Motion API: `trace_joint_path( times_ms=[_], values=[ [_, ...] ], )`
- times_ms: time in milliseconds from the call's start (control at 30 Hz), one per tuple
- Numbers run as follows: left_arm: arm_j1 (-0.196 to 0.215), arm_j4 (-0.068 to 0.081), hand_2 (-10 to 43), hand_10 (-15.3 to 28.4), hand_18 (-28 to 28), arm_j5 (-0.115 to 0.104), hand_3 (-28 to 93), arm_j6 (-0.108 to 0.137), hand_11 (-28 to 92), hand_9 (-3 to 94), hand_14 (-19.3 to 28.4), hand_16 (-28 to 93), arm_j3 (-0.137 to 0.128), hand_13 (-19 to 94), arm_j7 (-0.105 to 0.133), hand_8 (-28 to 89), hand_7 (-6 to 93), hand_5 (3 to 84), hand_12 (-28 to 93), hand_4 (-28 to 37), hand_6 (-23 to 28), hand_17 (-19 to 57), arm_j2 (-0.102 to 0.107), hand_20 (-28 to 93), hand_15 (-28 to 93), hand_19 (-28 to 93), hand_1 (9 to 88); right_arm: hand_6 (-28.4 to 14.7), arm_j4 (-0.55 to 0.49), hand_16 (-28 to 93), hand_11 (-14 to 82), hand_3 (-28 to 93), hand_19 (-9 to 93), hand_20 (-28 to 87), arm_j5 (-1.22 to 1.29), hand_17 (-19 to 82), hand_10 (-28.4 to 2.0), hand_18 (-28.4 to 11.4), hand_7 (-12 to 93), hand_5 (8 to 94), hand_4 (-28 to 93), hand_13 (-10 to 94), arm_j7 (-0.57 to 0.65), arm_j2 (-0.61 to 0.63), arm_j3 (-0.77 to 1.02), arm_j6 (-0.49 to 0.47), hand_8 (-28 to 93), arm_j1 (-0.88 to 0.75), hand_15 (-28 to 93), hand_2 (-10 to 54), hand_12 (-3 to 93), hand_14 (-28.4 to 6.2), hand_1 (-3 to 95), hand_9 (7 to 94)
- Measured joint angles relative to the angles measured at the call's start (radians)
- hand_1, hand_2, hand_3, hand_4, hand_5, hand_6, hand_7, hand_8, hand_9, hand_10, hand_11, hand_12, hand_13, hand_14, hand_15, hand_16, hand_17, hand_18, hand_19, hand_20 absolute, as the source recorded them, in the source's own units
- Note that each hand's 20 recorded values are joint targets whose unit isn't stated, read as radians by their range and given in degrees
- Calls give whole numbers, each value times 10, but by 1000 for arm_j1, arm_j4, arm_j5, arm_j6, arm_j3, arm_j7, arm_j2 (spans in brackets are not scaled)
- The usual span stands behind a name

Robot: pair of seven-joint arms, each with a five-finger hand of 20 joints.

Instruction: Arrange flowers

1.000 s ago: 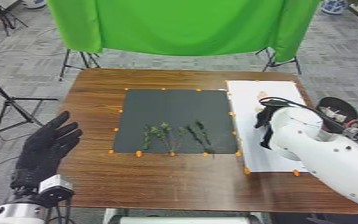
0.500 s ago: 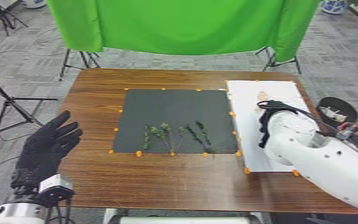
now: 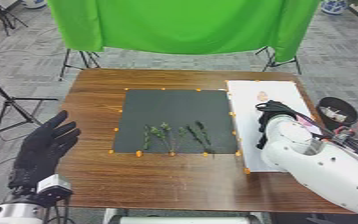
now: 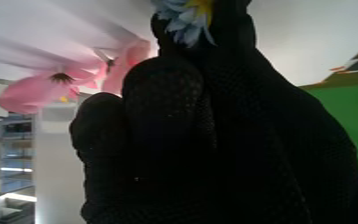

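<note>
Glove and all, the right hand [image 3: 268, 118] is sitting over the white sheet [image 3: 246, 97] at the right side of the table [image 3: 175, 185], and it is closing its fingers on a flower. Up at its tip, in the wrist view, a pale blue flower [image 4: 186, 20] is flashing a yellow middle, with pink flowers [image 4: 33, 92] showing beside the glove. Leftward now, green sprigs [image 3: 202, 134] are lying on the black mat [image 3: 162, 107], down toward the robot's edge, and orange markers [image 3: 139, 153] are dotting the mat's border. Farther left, the left hand [image 3: 44, 147] is holding its fingers spread. Behind the table, green cloth [image 3: 184, 25] is hanging, while a dark bin [image 3: 342, 101] is standing off the right side.
</note>
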Motion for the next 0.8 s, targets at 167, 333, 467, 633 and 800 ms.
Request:
trace_joint_path(
  times_ms=[167, 333, 467, 633, 800],
  values=[
    [25, -3, 71, 188, 203, -8, 656, 2, 286, 320, 234, -112, -14, 176, 18, -77, 96, 388, 107, -207, 103, -102, 2, 71, 477, 418, 304, -21, -21, 154, 125, 742, 932, 257, -18, 608, -82, -122, 328, 750, -264, 856, -14, -2, -19, 3, 116, 34, 650, -95, 350, -18, 635, 890],
    [47, -8, 71, 188, 203, -20, 657, 6, 286, 319, 234, -112, -24, 176, 33, -77, 97, 388, 107, -207, 102, -102, 12, 71, 476, 418, 303, -22, -42, 158, 127, 749, 932, 267, -33, 611, -83, -123, 323, 753, -264, 859, -28, -11, -20, 1, 119, 79, 652, -95, 355, -17, 634, 892],
    [61, -14, 72, 188, 203, -22, 656, 8, 285, 319, 234, -112, -38, 175, 33, -77, 96, 387, 107, -207, 102, -102, 12, 71, 476, 418, 304, -23, -62, 161, 127, 750, 932, 275, -35, 611, -84, -124, 318, 756, -264, 859, -47, -25, -6, -6, 123, 102, 654, -95, 356, -17, 635, 893],
    [90, -24, 72, 188, 203, -21, 656, 10, 284, 319, 234, -112, -79, 175, 30, -77, 96, 388, 107, -206, 102, -102, 8, 71, 476, 418, 303, -24, -92, 163, 128, 751, 932, 282, -28, 611, -83, -125, 315, 757, -262, 858, -87, -51, 5, -23, 125, 124, 656, -95, 358, -17, 634, 893],
    [128, -31, 72, 188, 203, -21, 655, 14, 283, 317, 234, -111, -133, 175, 30, -77, 96, 386, 107, -206, 102, -102, -10, 71, 476, 417, 302, -24, -101, 165, 129, 751, 932, 286, 29, 610, -83, -125, 313, 758, -260, 858, -134, -116, -17, -43, 127, 178, 657, -95, 360, -17, 633, 892]
  ],
)
